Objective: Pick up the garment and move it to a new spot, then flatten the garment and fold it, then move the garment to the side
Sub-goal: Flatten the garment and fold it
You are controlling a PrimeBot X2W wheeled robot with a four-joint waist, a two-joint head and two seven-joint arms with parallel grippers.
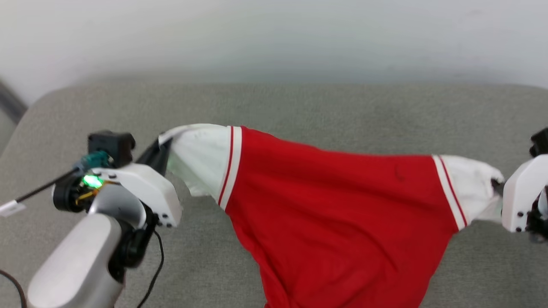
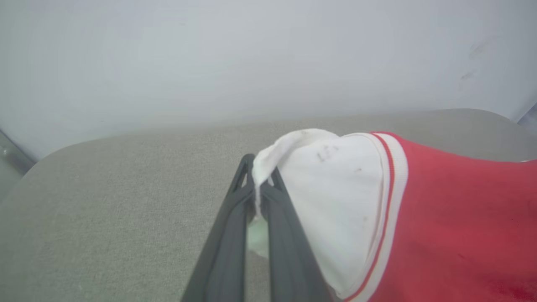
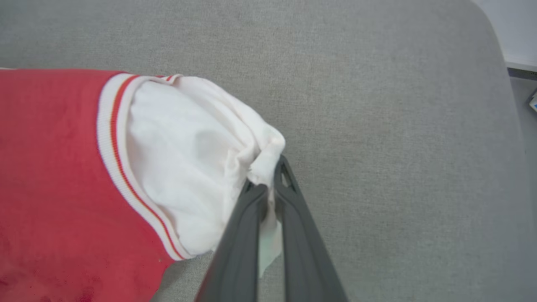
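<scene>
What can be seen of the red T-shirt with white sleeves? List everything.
The red T-shirt of thin fabric has white short sleeves and red-and-white striped trim. It is stretched sideways over the grey fabric cushion, the left gripper shut on one sleeve's tip, the right gripper shut on the other. Its red body sags between them, past the head view's bottom edge.

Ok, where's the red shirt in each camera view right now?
Head view: the garment spans the centre, strung between left gripper and right gripper.
Left wrist view: garment at right, white sleeve pinched.
Right wrist view: garment at left, white sleeve pinched.
Shared landmark: the grey fabric surface underneath.
</scene>
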